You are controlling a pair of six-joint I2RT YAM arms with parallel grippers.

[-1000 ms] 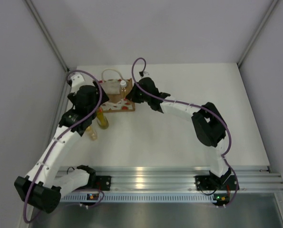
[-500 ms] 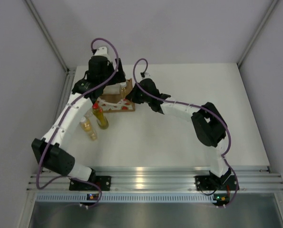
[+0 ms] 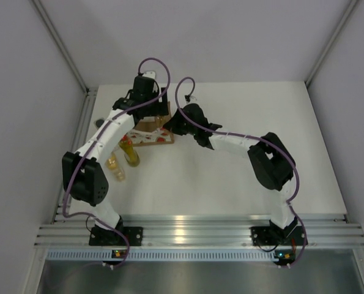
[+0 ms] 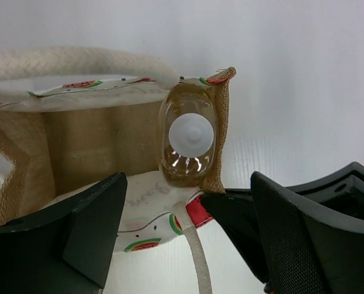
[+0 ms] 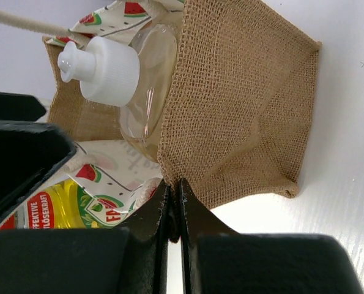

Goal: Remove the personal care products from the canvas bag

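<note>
Item: canvas bag (image 3: 152, 136), standing near the far-left corner of the surface (image 3: 230, 184), mouth open.

Contents: one white-capped amber bottle (image 4: 189, 144), upright in a corner of the bag.

Left gripper (image 4: 188, 190): above the bag mouth, jaws spread wide, holding nothing; the bottle cap shows between its fingers (image 4: 78, 239).

Right gripper (image 5: 172, 196): jaws pressed together, pinching the bag's burlap edge on the side toward the surface's right edge.

Outside the bag: yellow-green bottle (image 3: 132, 154), red cap, upright just beside the bag's near side; second amber bottle (image 3: 114, 166), close by, nearer the left edge.
</note>
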